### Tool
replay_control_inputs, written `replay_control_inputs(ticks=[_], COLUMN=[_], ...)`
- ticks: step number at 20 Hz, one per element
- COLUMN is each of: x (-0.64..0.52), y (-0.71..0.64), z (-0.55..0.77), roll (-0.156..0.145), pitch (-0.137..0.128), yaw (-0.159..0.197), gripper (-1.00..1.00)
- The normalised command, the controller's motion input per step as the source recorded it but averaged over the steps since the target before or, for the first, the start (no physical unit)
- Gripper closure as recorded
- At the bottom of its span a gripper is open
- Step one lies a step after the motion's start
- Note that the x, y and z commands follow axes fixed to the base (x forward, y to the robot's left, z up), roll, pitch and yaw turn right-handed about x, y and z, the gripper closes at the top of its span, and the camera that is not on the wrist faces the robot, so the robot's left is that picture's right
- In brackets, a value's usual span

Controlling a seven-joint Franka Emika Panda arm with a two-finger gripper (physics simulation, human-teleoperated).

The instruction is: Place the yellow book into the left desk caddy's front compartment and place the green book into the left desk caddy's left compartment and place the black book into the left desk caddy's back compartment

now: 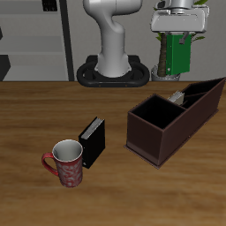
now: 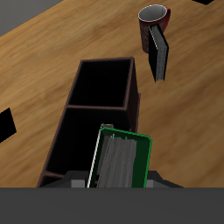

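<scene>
My gripper (image 1: 179, 42) is shut on the green book (image 1: 181, 56) and holds it upright, high above the far end of the left desk caddy (image 1: 146, 132). In the wrist view the green book (image 2: 122, 157) hangs over the narrower sections of the caddy (image 2: 74, 109), whose large square section is empty. A pale striped edge, the yellow book (image 1: 179, 95), shows inside a narrow section; I cannot tell which one. The black book (image 1: 93, 141) stands upright on the table beside a mug, apart from the caddy, and also shows in the wrist view (image 2: 159, 52).
A red patterned mug (image 1: 66, 164) stands near the table's front edge, touching or nearly touching the black book; it also shows in the wrist view (image 2: 152, 21). The robot's base (image 1: 113, 71) stands at the table's back.
</scene>
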Motion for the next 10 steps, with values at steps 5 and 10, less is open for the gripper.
replay_control_inputs(ticks=[5,10], x=[-0.44,-0.27], y=[0.22,0.17], z=[-0.01,-0.13], roll=[0.049,0.029], pitch=[-0.045,-0.009], yaw=[0.005,0.011], gripper=[1.0,1.0])
